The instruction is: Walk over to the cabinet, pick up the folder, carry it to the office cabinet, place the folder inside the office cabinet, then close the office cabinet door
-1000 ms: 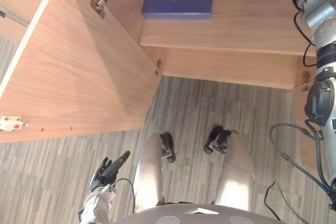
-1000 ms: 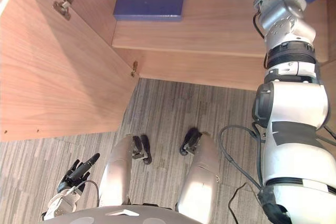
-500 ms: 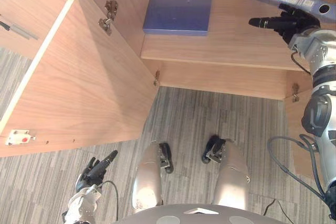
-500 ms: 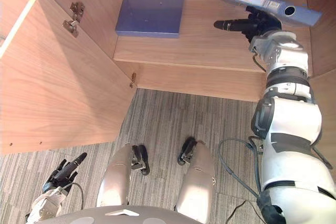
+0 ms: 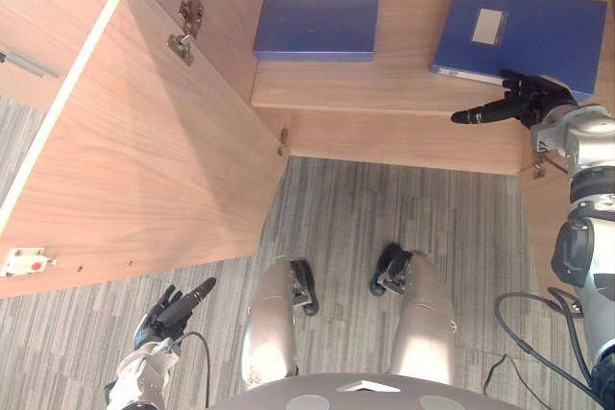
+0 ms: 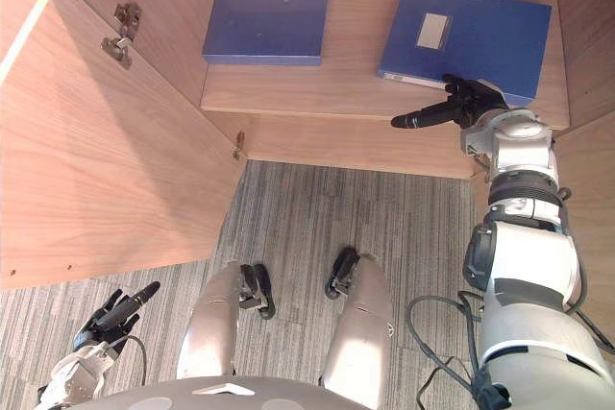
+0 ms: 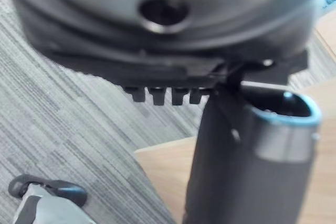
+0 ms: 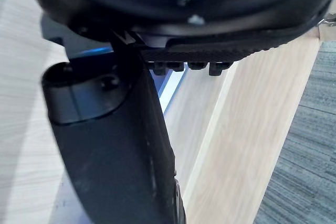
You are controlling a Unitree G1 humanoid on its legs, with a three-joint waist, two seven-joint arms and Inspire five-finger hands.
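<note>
Grey striped carpet floor [image 5: 384,208], well below the shelf.

- Left hand [image 5: 173,314]: low over the carpet, well clear of the shelf and on its left side. Fingers straight and loose, holding nothing. Same posture as half a second ago.
- Cabinet door [image 5: 144,160]: swung wide open to the left of the shelf, hinge [image 5: 183,31] showing near its top.
- Shelf [image 5: 384,84]: wooden, inside the office cabinet.
- Right hand [image 5: 527,101]: at the shelf's front edge, right end. Thumb stretched out along the edge; fingers [image 5: 519,88] slack at the folder's near edge, clasping nothing.
- Folder [image 5: 524,31]: blue, white label [image 5: 488,26] facing up. Lies flat on the shelf's right half. Half a second ago it stood tilted on edge above the right hand.
- Second blue folder [image 5: 317,16]: flat on the shelf's left half, well apart from the first, unmoved.
</note>
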